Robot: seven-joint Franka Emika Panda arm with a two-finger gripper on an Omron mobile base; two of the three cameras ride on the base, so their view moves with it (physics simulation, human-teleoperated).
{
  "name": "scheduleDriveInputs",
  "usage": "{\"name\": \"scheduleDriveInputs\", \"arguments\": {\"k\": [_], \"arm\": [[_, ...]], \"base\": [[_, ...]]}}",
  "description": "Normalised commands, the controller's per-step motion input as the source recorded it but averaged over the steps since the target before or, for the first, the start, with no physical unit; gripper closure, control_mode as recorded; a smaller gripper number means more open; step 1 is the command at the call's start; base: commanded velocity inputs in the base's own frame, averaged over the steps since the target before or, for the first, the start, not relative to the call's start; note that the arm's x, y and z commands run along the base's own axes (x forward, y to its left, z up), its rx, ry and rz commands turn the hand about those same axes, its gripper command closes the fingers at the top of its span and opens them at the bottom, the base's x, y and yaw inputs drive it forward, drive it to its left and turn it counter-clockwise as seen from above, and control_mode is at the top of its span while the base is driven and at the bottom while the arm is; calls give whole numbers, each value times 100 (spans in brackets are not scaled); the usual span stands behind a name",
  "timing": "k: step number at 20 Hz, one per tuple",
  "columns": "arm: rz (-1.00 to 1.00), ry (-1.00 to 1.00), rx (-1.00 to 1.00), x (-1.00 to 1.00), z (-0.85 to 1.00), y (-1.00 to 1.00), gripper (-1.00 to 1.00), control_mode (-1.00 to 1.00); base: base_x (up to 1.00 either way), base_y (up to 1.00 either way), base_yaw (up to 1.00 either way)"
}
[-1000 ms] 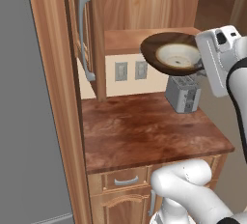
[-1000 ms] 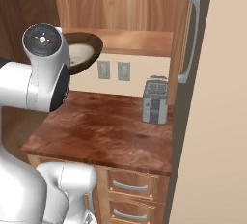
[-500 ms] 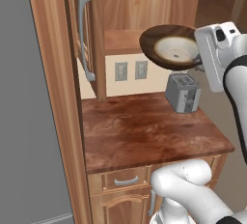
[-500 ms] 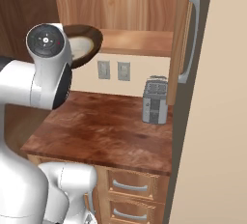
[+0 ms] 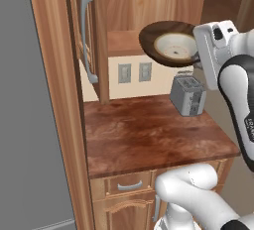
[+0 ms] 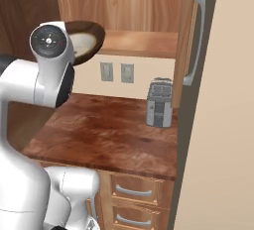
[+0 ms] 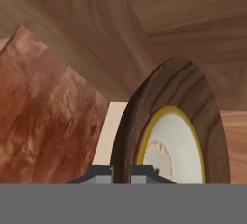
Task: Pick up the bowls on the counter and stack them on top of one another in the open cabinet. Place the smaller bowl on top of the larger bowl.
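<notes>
Gripper (image 7: 121, 171) clamped on brown bowl (image 5: 161, 38) rim, cream bowl (image 5: 174, 46) nested inside; countertop (image 5: 121, 41) left of it, mid-frame.

We could not see the claw (image 7: 121, 171) whole: only its tips showed at the hand view's bottom. The arm hid the brown bowl's (image 6: 90, 33) near side, and the toaster's (image 5: 187, 95) slots were too small to read.
</notes>
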Motion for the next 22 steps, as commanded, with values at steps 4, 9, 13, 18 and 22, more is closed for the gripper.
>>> {"name": "scheduleDriveInputs", "arguments": {"k": [4, 9, 13, 18, 22], "arm": [[-2, 3, 0, 23, 21, 0, 100, -100], [-4, 6, 0, 26, 18, 0, 100, -100], [-4, 4, 0, 29, 5, 0, 100, -100], [-2, 0, 0, 30, -1, 0, 100, -100], [-2, 0, 0, 30, -4, 0, 100, -100]], "base": [[0, 0, 0], [0, 0, 0], [0, 0, 0], [0, 0, 0], [0, 0, 0]]}}
